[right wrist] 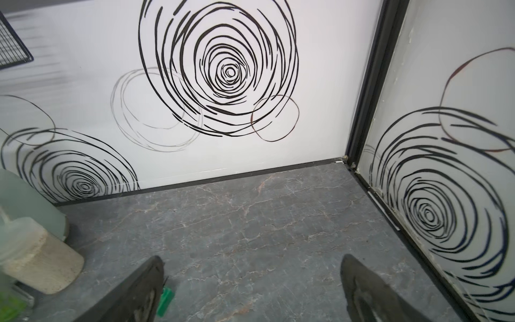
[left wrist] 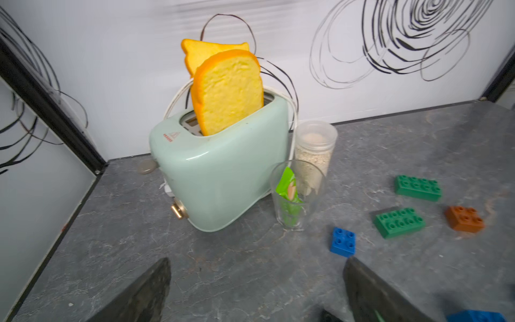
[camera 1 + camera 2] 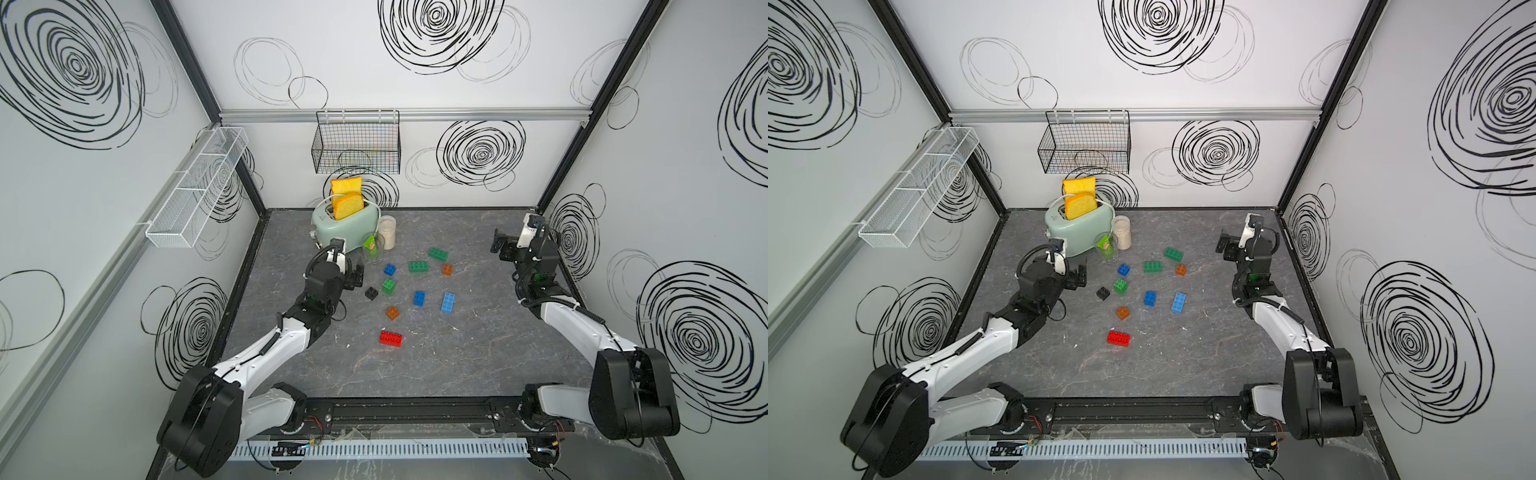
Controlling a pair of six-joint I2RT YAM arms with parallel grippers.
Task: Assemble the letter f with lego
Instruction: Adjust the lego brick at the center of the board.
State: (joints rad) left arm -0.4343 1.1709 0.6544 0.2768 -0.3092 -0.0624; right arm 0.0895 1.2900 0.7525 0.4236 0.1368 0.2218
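The lego lies loose on the grey table in both top views: two green oblong bricks (image 3: 438, 253) (image 3: 418, 266), an orange one (image 3: 447, 269), a small blue one (image 3: 389, 269), a green square (image 3: 388, 286), a black one (image 3: 371, 293), a blue one (image 3: 419, 298), a light blue oblong (image 3: 447, 302), another orange (image 3: 392, 312) and a red oblong (image 3: 390, 338). My left gripper (image 3: 356, 277) (image 2: 257, 260) hangs open and empty just left of the black brick. My right gripper (image 3: 500, 245) (image 1: 251, 258) is open and empty near the back right corner.
A mint toaster (image 3: 353, 226) holding two bread slices stands at the back, with a grain jar (image 3: 387, 232) and a clear cup (image 3: 372, 248) with a green packet beside it. A black wire basket (image 3: 356, 143) and a white mesh shelf (image 3: 195, 191) hang on the walls.
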